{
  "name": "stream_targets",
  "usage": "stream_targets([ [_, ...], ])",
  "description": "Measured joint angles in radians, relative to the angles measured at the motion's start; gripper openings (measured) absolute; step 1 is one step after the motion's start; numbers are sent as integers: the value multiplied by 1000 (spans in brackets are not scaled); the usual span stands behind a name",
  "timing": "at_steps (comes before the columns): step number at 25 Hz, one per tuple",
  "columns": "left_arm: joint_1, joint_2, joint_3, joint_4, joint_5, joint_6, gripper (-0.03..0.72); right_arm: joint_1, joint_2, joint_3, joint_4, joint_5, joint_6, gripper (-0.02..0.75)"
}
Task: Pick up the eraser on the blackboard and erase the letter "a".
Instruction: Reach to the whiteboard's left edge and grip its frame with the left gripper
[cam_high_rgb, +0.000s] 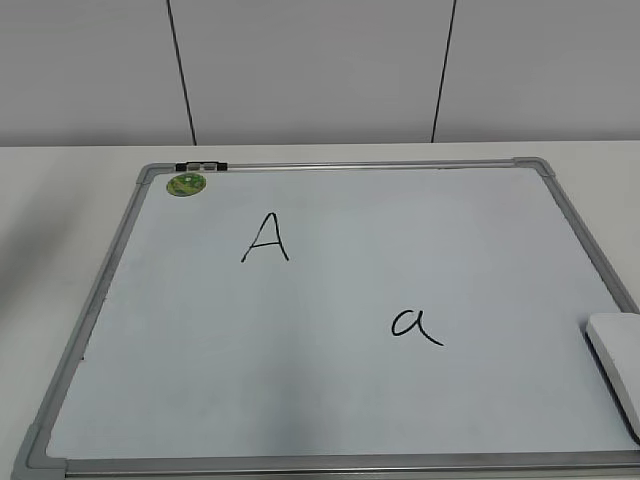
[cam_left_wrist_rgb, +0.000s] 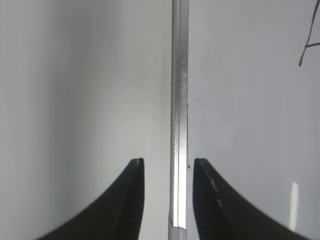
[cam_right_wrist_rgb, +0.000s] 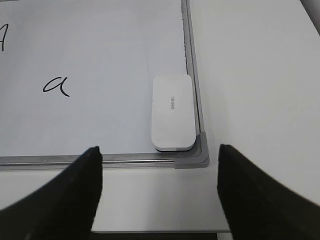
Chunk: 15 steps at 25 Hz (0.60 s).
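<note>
The blackboard (cam_high_rgb: 330, 400) is a white board with a grey frame, flat on the table. The small letter "a" (cam_high_rgb: 416, 326) is in black at its centre right; it also shows in the right wrist view (cam_right_wrist_rgb: 56, 86). The eraser (cam_high_rgb: 620, 365), a flat white block, lies at the board's front right corner, seen whole in the right wrist view (cam_right_wrist_rgb: 172, 112). My right gripper (cam_right_wrist_rgb: 159, 155) is open and empty, above the table just off that corner. My left gripper (cam_left_wrist_rgb: 166, 167) is open and empty, well above the board's left frame rail (cam_left_wrist_rgb: 179, 125). Neither gripper shows in the exterior view.
A capital "A" (cam_high_rgb: 265, 238) is written at the board's upper left. A round green magnet (cam_high_rgb: 186, 184) sits at the far left corner, beside a black clip (cam_high_rgb: 201, 166) on the frame. White table (cam_high_rgb: 60, 210) surrounds the board; a panelled wall is behind.
</note>
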Motion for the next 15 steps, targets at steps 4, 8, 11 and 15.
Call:
stream_targets([
  [4, 0, 171, -71, -13, 4, -4, 243, 0, 0, 0, 0, 0, 0, 534],
  [8, -2, 300, -129, 2, 2, -7, 243, 0, 0, 0, 0, 0, 0, 534],
  [11, -25, 372, -177, 46, 2, -9, 243, 0, 0, 0, 0, 0, 0, 534],
  [15, -85, 459, -249, 87, 2, -9, 243, 0, 0, 0, 0, 0, 0, 534],
])
